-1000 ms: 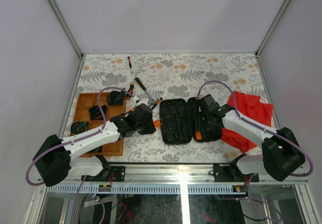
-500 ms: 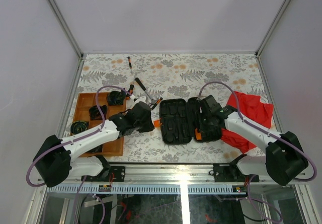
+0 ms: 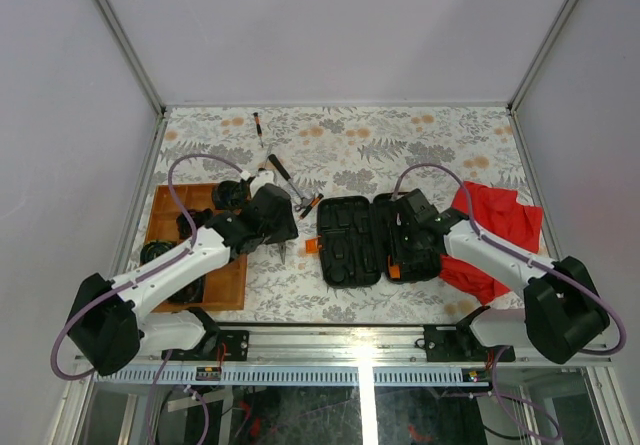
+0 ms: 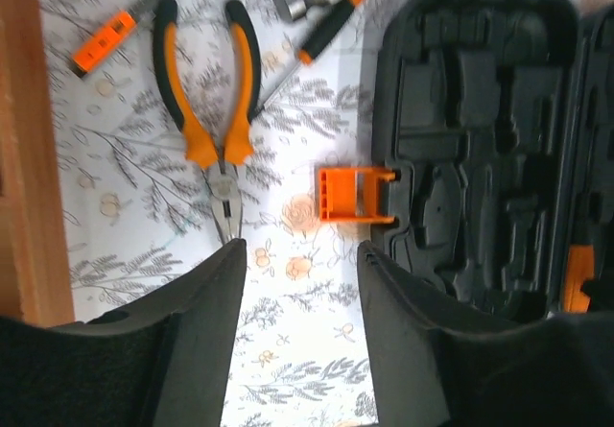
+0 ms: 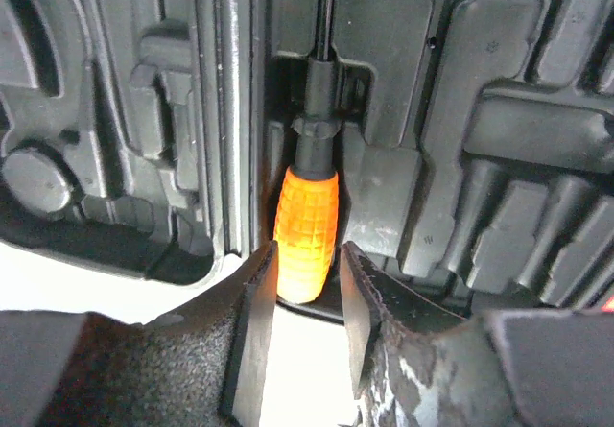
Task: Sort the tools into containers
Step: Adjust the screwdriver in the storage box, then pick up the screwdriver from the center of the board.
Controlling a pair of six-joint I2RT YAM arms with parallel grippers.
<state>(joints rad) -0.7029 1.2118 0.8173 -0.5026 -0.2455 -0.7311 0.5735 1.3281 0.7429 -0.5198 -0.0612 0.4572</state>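
Note:
The black tool case [image 3: 350,240] lies open, its orange latch [image 4: 355,194] facing left. My right gripper [image 5: 304,259] hangs over its right half [image 3: 398,253]. Its fingers flank the butt of an orange-handled screwdriver [image 5: 307,216] that lies in a moulded slot, with a thin gap at the right finger. My left gripper [image 4: 299,249] is open and empty above the cloth between the wooden tray [image 4: 29,158] and the case. Orange-and-black pliers [image 4: 216,101] lie just beyond its left finger. A hammer [image 3: 285,178] and a screwdriver [image 4: 326,29] lie farther back.
The wooden tray [image 3: 228,287] at the left holds black round items [image 3: 228,195]. A tiny driver [image 3: 258,125] lies at the far back, left of the middle. A red cloth [image 3: 495,223] lies right of the case. An orange-tipped tool [image 4: 104,41] lies near the tray.
My left gripper has drawn back toward the far left, uncovering the pliers on the cloth. The right gripper has stayed over the case's right half.

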